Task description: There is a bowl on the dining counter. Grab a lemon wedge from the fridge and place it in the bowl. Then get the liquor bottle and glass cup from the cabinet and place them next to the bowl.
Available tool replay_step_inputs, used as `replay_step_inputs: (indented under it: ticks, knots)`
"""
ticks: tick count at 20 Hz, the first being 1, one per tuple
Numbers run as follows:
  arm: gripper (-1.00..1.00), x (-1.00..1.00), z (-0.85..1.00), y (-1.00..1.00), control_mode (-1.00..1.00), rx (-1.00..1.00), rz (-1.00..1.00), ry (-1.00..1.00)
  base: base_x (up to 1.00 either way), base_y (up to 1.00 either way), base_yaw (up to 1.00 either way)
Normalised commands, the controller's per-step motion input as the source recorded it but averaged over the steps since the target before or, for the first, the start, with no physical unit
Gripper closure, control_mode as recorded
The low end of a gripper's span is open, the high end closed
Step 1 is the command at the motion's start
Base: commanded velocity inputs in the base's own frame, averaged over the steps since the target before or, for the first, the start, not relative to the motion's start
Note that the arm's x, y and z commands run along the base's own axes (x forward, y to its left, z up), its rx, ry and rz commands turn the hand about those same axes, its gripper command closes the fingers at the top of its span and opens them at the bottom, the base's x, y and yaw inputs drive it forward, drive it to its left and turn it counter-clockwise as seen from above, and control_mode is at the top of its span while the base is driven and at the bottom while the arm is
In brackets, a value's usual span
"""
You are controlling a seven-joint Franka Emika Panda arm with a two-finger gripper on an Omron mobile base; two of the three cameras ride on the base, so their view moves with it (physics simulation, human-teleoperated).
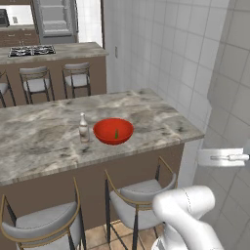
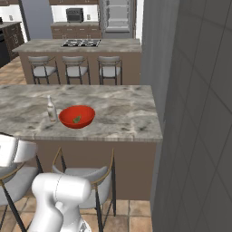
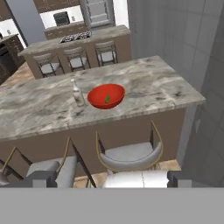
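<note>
My white Franka arm stands folded close to the base, at the near right of the scene. Its rounded elbow bulges up low in both base views. The wrist is raised above the elbow and sits level, a blocky white link at the near right; from the right base camera it lies at the left edge. In the hand view, the gripper faces forward and down. Its dark fingertips are spread wide, with nothing between them.

A home kitchen: marble dining counter, stools, gas hob, fridge.
</note>
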Motion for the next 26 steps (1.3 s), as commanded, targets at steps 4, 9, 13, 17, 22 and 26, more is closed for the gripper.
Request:
replay_step_inputs:
  ticks: [4, 9, 13, 17, 22, 26]
  knots:
    - [-1.0, 0.51, 0.0, 0.05, -1.0, 0.0, 0.02, 0.0, 0.0, 0.0, 0.0]
    - [-1.0, 0.1, 0.0, 0.07, -1.0, 0.0, 0.0, 0.0, 0.0, 0.0, 0.0]
    - [-1.0, 0.0, 0.0, 0.0, 1.0, 0.0, 0.0, 0.0, -0.35, 0.33, 0.03]
    - [-1.0, 0.0, 0.0, 0.0, 1.0, 0.0, 0.0, 0.0, -0.42, 0.91, 0.1]
    - [-1.0, 0.0, 0.0, 0.0, 1.0, 0.0, 0.0, 0.0, -0.13, 1.0, 0.01]
    - [-1.0, 0.0, 0.0, 0.0, 1.0, 0.0, 0.0, 0.0, -0.07, 1.0, 0.0]
